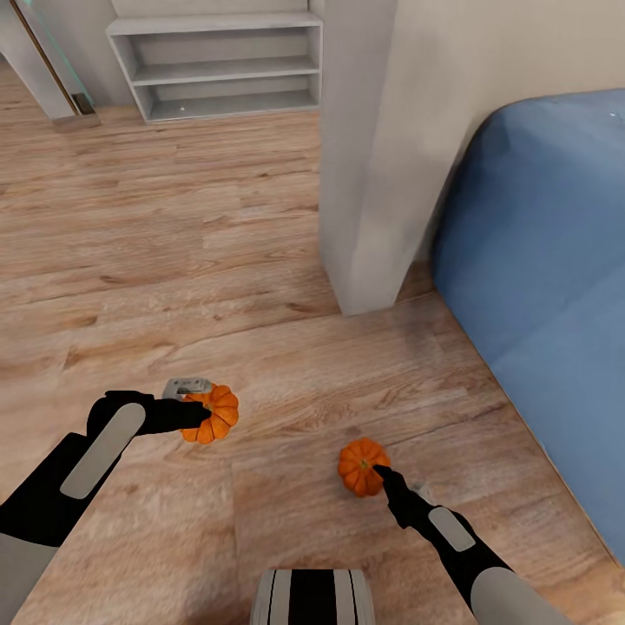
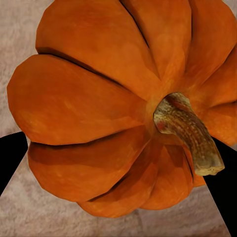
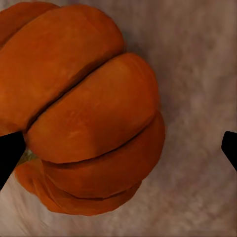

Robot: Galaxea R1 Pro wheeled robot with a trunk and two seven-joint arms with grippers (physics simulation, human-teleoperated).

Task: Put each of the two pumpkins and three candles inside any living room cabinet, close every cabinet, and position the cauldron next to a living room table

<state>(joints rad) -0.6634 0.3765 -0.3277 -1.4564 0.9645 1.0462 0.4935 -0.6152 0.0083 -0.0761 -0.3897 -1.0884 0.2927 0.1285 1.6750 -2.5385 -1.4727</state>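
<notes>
The robot stood over a bare stretch of wood floor (image 1: 174, 260) with a pumpkin at the end of each arm. The left gripper (image 1: 193, 415) reached sideways to the left pumpkin (image 1: 213, 413); in the left wrist view that pumpkin (image 2: 108, 108) sat close in between two dark fingertips (image 2: 11, 153), its stem (image 2: 187, 133) pointing toward the camera, so the jaws looked clamped on its ribbed flanks. Held by the sides like that, the fruit could ride along without rolling.

The right gripper (image 1: 384, 476) met the right pumpkin (image 1: 362, 466) from its right, near side. In the right wrist view this pumpkin (image 3: 84, 113) lay against one fingertip (image 3: 10, 153), while the other fingertip stood well apart from it with bare floor between, so those jaws were apart and the fruit was not gripped. It probably rested on the floor, though the head view could not settle whether it touched.

A pale wall corner (image 1: 365, 174) and a blue sofa (image 1: 538, 286) stood ahead on the right, and open grey shelves (image 1: 226, 69) farther back. Judging by this, the robot was gathering both pumpkins at once to spare itself a second trip to a cabinet.
</notes>
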